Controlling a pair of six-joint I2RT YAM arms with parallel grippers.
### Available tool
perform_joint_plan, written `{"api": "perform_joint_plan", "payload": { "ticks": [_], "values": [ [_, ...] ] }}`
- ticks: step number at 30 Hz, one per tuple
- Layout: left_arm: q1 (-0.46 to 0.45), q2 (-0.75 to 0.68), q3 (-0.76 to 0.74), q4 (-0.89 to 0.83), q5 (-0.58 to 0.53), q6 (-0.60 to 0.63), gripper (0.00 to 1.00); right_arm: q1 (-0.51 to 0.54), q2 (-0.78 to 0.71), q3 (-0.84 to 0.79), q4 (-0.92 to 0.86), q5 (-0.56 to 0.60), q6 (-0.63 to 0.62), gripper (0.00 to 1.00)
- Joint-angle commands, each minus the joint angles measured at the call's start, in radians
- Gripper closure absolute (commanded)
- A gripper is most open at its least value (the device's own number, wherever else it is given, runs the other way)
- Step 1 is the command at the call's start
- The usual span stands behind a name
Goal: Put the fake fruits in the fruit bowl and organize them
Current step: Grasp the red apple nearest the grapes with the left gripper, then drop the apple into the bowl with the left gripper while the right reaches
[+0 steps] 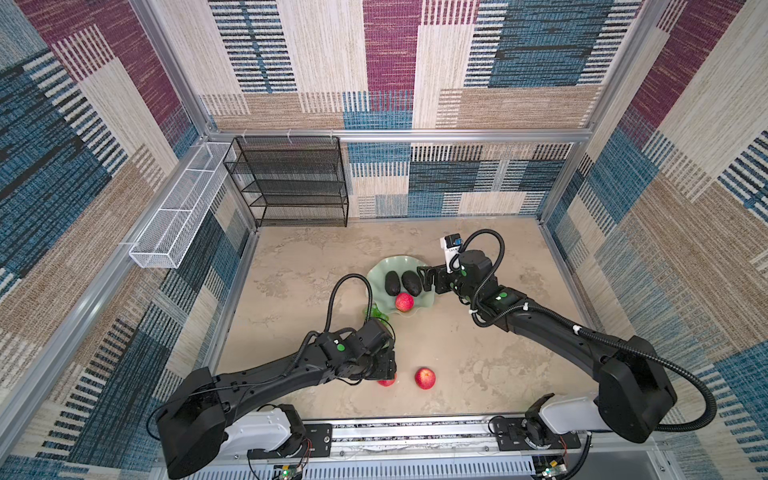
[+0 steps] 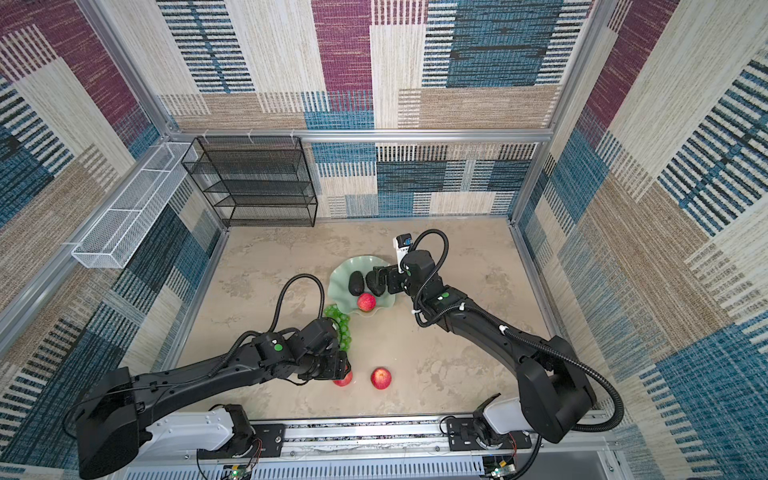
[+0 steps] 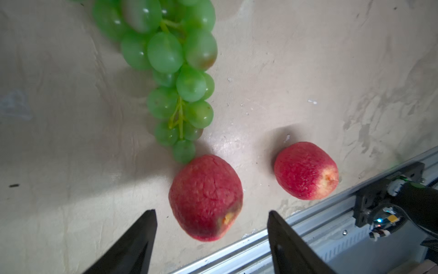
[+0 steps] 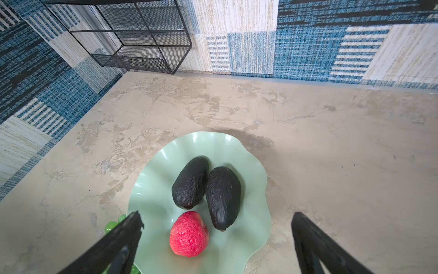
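The pale green fruit bowl (image 1: pixel 382 266) (image 4: pixel 196 144) sits mid-table and holds two dark avocados (image 1: pixel 392 282) (image 4: pixel 190 182) side by side and one red apple (image 1: pixel 404 302) (image 4: pixel 189 234). My right gripper (image 4: pixel 217 213) (image 1: pixel 426 280) hovers over the bowl's right side, open and empty. The green grapes (image 2: pixel 338 320) (image 3: pixel 170 71) lie on the table at the bowl's front left edge. Their tip touches a second apple (image 3: pixel 205 200) (image 2: pixel 344 379). My left gripper (image 3: pixel 211 211) is open, its fingers on either side of that apple's near end, not touching. A third apple (image 1: pixel 425 377) (image 3: pixel 305 170) lies to its right.
A black wire shelf (image 1: pixel 291 183) stands at the back left, with a white mesh basket (image 1: pixel 174 216) on the left wall. The metal rail (image 3: pixel 308 227) at the table's front edge runs in front of the two loose apples. Patterned walls enclose the table.
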Motion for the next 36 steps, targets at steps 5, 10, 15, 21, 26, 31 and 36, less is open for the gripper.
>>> {"api": "perform_joint_plan", "payload": {
  "ticks": [5,10,15,21,26,31,36],
  "values": [
    [-0.016,0.073,-0.009,0.033,0.012,-0.003,0.32,-0.001,-0.009,-0.006,0.033,0.021,0.006,0.00],
    [-0.017,0.030,-0.015,0.011,0.015,-0.002,0.55,-0.003,-0.002,-0.012,0.042,0.020,0.011,0.00],
    [-0.015,-0.084,0.062,-0.165,-0.082,0.048,0.56,-0.004,0.006,-0.015,0.044,0.018,0.016,0.00],
    [0.120,-0.176,0.186,-0.190,-0.153,0.182,0.53,-0.003,0.004,-0.015,0.040,0.019,0.022,0.00],
    [0.273,-0.035,0.309,-0.052,-0.075,0.284,0.52,-0.004,-0.027,-0.043,0.028,0.020,0.035,0.00],
    [0.337,0.195,0.502,-0.060,-0.044,0.377,0.52,-0.004,-0.070,-0.088,-0.009,0.034,0.051,0.00],
    [0.380,0.342,0.564,-0.031,0.007,0.405,0.53,-0.004,-0.100,-0.133,-0.019,0.035,0.070,0.00]
  ]
}}
